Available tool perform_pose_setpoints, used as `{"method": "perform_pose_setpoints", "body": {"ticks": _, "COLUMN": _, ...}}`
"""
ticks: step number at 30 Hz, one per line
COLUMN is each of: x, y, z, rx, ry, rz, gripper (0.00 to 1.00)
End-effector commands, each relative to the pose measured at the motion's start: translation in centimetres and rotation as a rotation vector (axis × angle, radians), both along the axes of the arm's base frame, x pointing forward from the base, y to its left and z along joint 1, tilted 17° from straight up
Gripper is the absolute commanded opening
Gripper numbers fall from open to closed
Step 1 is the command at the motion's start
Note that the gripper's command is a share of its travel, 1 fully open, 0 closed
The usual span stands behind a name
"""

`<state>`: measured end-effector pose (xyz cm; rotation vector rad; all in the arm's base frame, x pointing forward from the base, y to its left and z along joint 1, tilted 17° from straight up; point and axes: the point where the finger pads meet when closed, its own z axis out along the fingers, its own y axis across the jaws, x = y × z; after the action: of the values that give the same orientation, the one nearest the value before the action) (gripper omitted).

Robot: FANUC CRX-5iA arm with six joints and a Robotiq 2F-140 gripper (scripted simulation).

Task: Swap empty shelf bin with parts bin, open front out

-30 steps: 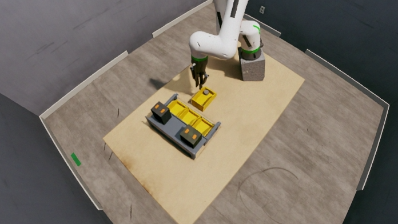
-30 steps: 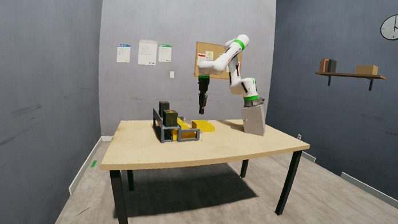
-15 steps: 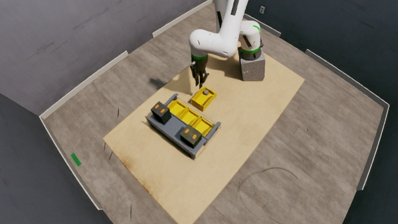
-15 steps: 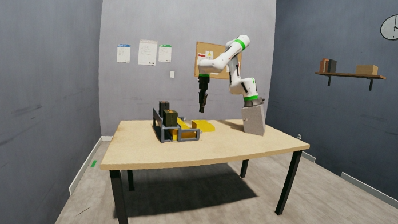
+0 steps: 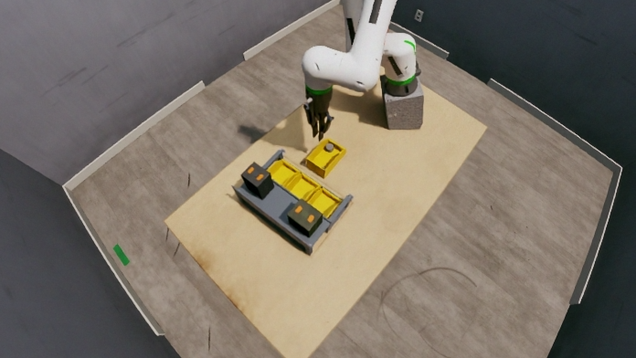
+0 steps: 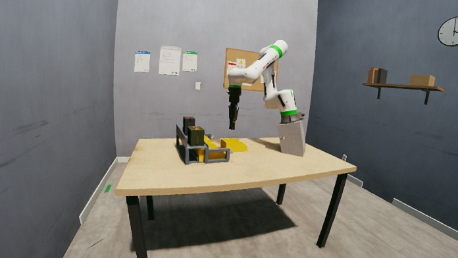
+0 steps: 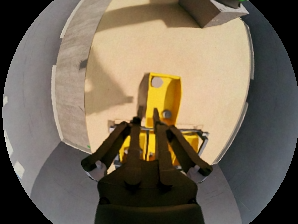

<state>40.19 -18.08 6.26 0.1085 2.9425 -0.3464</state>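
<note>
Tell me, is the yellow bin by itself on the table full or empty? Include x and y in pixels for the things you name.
Not empty: the yellow bin (image 5: 320,156) (image 7: 172,95) has a round gray part (image 5: 329,147) (image 7: 167,114) inside, with lots of yellow bottom still showing.

A pale wooden table (image 5: 365,247) (image 6: 250,171) (image 7: 200,55) under a grey shelf (image 5: 274,203) (image 6: 196,147) (image 7: 202,145), a yellow bin (image 5: 318,157) (image 6: 233,145) (image 7: 172,97) and the robot's pedestal (image 5: 404,111) (image 6: 292,138) (image 7: 210,15).

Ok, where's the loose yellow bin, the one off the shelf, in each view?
Top: the loose yellow bin is just above centre.
Exterior: at centre, slightly below mid-height, right of the grey shelf.
Wrist: at centre, just right of the middle, beyond the fingers.
Shared landmark: the grey shelf, beside the bin in all three.
</note>
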Motion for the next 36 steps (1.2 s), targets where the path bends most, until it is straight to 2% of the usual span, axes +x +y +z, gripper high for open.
{"method": "perform_pose_setpoints", "body": {"ticks": 1, "x": 0.1, "y": 0.0, "z": 0.1, "rx": 0.000, "ry": -0.001, "rz": 0.000, "gripper": 0.10}}
{"method": "perform_pose_setpoints", "body": {"ticks": 22, "x": 0.2, "y": 0.1, "z": 0.1, "rx": -0.002, "ry": 0.001, "rz": 0.010, "gripper": 0.10}}
{"method": "perform_pose_setpoints", "body": {"ticks": 25, "x": 1.5, "y": 1.0, "z": 0.0, "rx": -0.021, "ry": 0.029, "rz": 0.122, "gripper": 0.10}}
{"method": "perform_pose_setpoints", "body": {"ticks": 27, "x": 3.4, "y": 2.4, "z": -0.2, "rx": -0.048, "ry": 0.069, "rz": 0.283, "gripper": 0.10}}
{"method": "perform_pose_setpoints", "body": {"ticks": 29, "x": 3.4, "y": 2.4, "z": -0.2, "rx": -0.048, "ry": 0.069, "rz": 0.283, "gripper": 0.10}}
{"method": "perform_pose_setpoints", "body": {"ticks": 31, "x": 5.9, "y": 4.4, "z": -0.6, "rx": -0.082, "ry": 0.117, "rz": 0.475, "gripper": 0.10}}
{"method": "perform_pose_setpoints", "body": {"ticks": 32, "x": 7.2, "y": 5.7, "z": -0.9, "rx": -0.091, "ry": 0.125, "rz": 0.514, "gripper": 0.10}}
{"method": "perform_pose_setpoints", "body": {"ticks": 33, "x": 7.2, "y": 5.7, "z": -0.9, "rx": -0.098, "ry": 0.137, "rz": 0.559, "gripper": 0.10}}
{"method": "perform_pose_setpoints", "body": {"ticks": 36, "x": 9.9, "y": 8.4, "z": -1.6, "rx": -0.131, "ry": 0.171, "rz": 0.714, "gripper": 0.10}}
